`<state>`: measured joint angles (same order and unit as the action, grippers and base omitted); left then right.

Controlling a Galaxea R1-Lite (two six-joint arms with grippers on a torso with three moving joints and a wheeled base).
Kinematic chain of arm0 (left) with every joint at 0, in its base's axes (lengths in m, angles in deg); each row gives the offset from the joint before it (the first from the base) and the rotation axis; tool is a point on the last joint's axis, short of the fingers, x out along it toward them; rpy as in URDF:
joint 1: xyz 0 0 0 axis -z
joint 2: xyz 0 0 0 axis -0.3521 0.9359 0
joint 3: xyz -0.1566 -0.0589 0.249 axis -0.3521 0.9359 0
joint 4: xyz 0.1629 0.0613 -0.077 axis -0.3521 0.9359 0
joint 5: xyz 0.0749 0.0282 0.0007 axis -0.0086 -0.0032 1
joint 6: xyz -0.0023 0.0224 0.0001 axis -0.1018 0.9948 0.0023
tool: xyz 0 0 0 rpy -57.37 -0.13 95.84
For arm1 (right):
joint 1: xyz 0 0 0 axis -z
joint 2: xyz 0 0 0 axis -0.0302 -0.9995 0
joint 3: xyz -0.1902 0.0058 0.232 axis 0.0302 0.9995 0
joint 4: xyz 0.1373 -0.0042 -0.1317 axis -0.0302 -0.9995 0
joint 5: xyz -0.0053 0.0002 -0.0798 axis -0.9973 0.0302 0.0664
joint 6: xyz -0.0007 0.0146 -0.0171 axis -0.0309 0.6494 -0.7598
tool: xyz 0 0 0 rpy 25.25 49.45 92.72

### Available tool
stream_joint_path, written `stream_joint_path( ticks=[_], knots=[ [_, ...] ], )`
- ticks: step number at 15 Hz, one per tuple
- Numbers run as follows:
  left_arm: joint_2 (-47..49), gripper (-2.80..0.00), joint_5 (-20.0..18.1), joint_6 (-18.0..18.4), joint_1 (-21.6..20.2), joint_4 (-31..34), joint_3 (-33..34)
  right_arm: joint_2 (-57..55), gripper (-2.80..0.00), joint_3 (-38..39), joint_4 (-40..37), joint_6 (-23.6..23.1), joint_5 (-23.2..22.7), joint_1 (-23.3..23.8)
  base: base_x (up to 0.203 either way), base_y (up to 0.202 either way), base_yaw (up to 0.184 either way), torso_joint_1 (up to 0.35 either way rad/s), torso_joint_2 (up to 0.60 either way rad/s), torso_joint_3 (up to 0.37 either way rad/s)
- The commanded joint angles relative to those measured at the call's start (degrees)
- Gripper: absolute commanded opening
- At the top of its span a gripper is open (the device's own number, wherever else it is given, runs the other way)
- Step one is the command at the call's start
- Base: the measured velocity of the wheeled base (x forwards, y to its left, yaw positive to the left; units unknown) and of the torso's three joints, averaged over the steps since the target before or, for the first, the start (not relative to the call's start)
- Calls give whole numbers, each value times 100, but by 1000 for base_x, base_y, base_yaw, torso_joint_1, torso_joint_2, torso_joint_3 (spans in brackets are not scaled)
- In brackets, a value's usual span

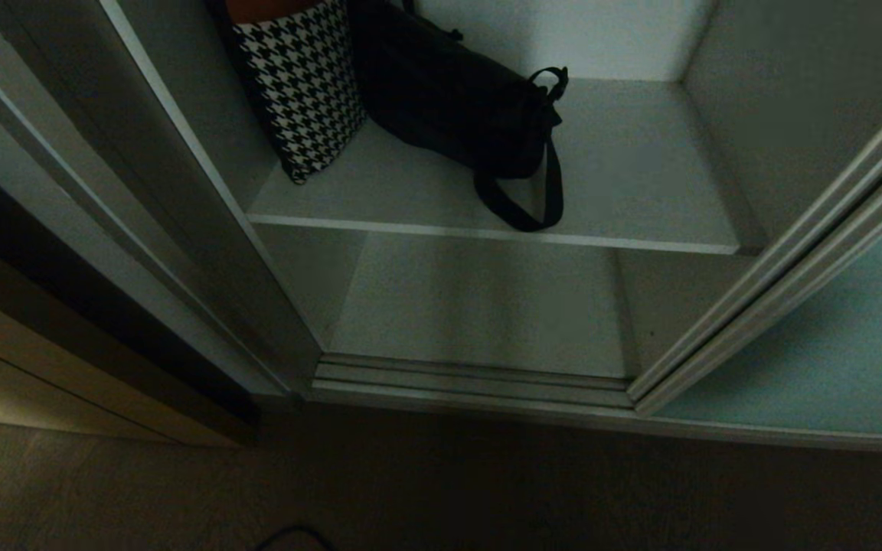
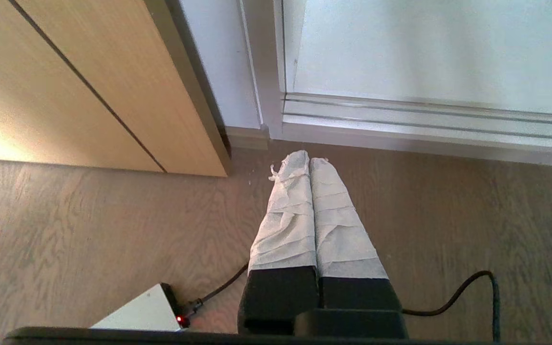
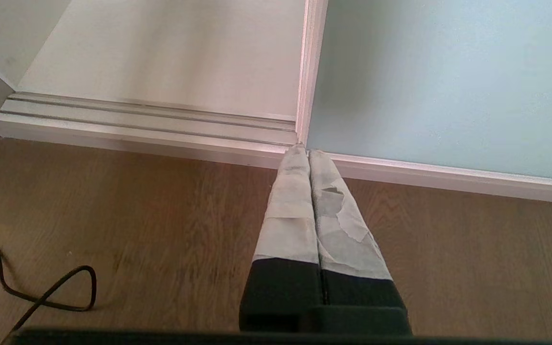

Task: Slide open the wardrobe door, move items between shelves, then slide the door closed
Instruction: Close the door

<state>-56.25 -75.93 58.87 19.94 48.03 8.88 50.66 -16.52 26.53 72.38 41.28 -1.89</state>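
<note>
The pale teal sliding wardrobe door [image 1: 831, 344] stands pushed to the right, leaving the wardrobe open. A black fabric bag [image 1: 456, 107] lies on the upper shelf [image 1: 487, 233], its strap loop [image 1: 525, 207] reaching just to the front edge. Below it, the lower shelf [image 1: 479, 306] is bare. Neither arm shows in the head view. My left gripper [image 2: 308, 160] is shut and empty, hanging over the wood floor near the wardrobe's left corner. My right gripper [image 3: 307, 152] is also shut and empty, pointing at the door [image 3: 448, 81] frame's bottom edge.
A black-and-white houndstooth bag [image 1: 299, 84] leans at the shelf's left beside the black bag. The door track [image 1: 472, 379] runs along the wardrobe's foot. A light wood cabinet [image 2: 89, 81] stands to the left. A cable [image 3: 31, 287] and a small white box [image 2: 137, 314] lie on the floor.
</note>
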Motion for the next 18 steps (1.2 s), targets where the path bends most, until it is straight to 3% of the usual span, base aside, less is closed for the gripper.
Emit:
stream_joint_path(
  ticks=[1,18],
  knots=[
    [25,-280,-8,10,-2,-11,0,24,-280,2,0,-1,0,-2,0,0,0,0,0,0],
    [16,-280,-17,52,-2,7,0,15,-280,8,-5,-1,0,-2,0,0,0,1,0,12]
  ],
)
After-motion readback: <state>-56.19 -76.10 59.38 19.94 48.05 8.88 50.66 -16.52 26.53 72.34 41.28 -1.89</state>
